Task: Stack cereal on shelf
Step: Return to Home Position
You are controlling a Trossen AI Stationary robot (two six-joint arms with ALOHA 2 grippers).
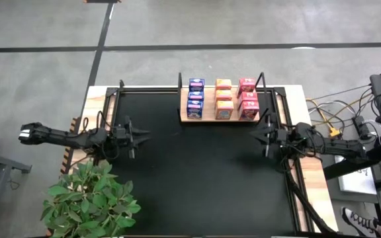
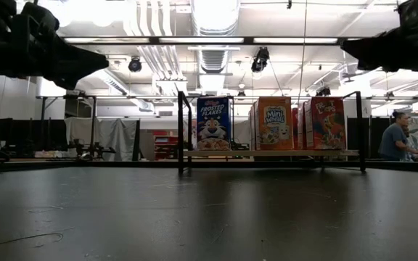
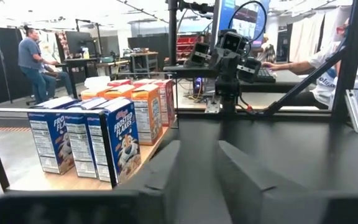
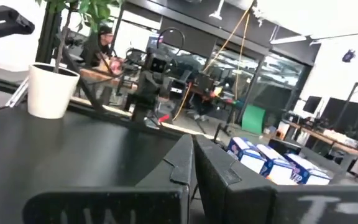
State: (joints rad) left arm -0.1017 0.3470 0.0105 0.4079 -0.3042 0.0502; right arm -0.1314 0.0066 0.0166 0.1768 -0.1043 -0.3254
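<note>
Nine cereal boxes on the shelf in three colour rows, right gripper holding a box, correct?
No: the right wrist view shows the right gripper holding nothing. The nine cereal boxes are on the shelf in three colour rows.

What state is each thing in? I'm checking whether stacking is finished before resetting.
Blue cereal boxes: three upright on shelf, lined up.
Orange cereal boxes: three upright, lined up.
Red-pink cereal boxes: three upright, lined up.
Shelf: holds all nine.
Left gripper: empty, fingers slightly apart.
Right gripper: empty, shut.
</note>
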